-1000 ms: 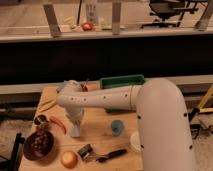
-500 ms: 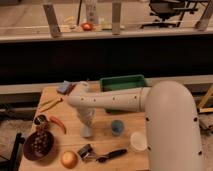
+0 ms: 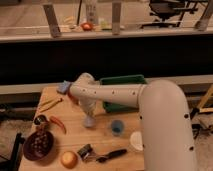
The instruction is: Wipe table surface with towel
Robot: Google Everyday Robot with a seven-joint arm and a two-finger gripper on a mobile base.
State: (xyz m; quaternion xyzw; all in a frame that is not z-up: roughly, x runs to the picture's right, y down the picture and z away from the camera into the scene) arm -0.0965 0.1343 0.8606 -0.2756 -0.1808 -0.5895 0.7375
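At mid counter point(image 3: 80, 135) the gripper point(image 3: 90, 120) hangs over a pale towel point(image 3: 89, 121), jaws' state untellable; soft, light cloth, likely best pinched at its bunched top

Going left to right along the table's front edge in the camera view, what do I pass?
Dark bowl → orange → black-handled tool → white cup. The gripper is farther back, near the table's middle.

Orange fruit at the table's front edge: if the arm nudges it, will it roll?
Likely: the orange fruit looks round and sits loose. Being near the table edge, it may roll off. The gripper, down mid-table, is apart from it.
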